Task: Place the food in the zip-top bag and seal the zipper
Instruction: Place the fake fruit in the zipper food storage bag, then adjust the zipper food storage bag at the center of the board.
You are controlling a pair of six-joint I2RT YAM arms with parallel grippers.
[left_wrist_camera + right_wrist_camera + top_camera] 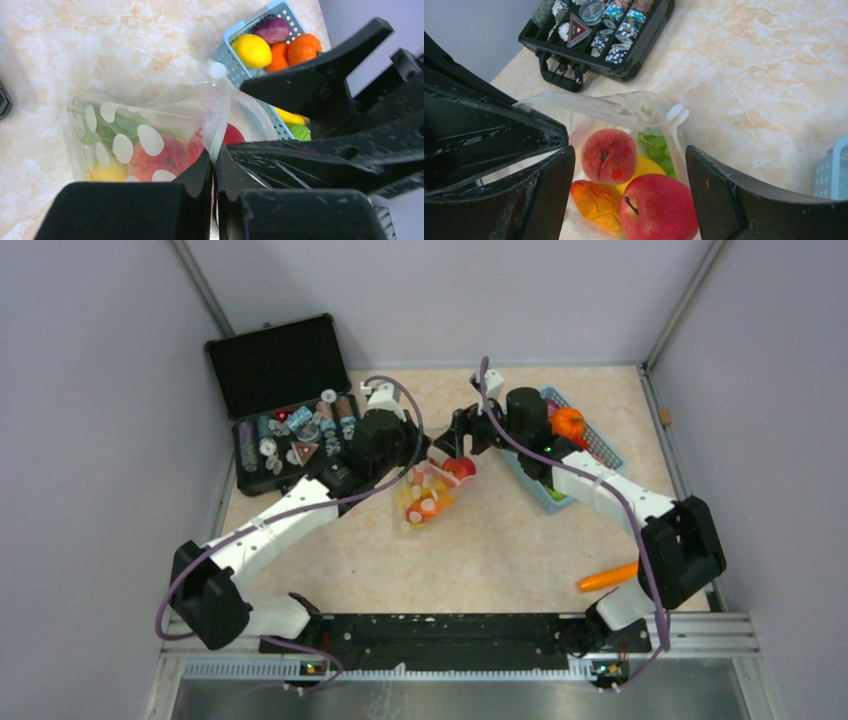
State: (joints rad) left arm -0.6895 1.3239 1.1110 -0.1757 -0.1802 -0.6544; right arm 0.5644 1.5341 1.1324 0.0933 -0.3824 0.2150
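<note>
The clear dotted zip-top bag (428, 495) lies mid-table with its mouth held up. My left gripper (214, 160) is shut on the white zipper strip (216, 127) at the bag's rim; it also shows in the top view (418, 455). My right gripper (629, 150) is open over the bag's mouth, and shows from above too (452, 448). A red apple (659, 207) sits below its fingers, in the mouth. Inside the bag are a peach (609, 155), an orange piece (596, 202), a yellow fruit (644, 167) and green grapes (656, 150).
A light-blue slatted basket (604, 450) at the right back holds more food: a lemon (251, 50), a purple piece (272, 29) and orange pieces (300, 47). An orange carrot (608, 577) lies by the right arm's base. An open black case (285, 405) of trinkets stands at the left back.
</note>
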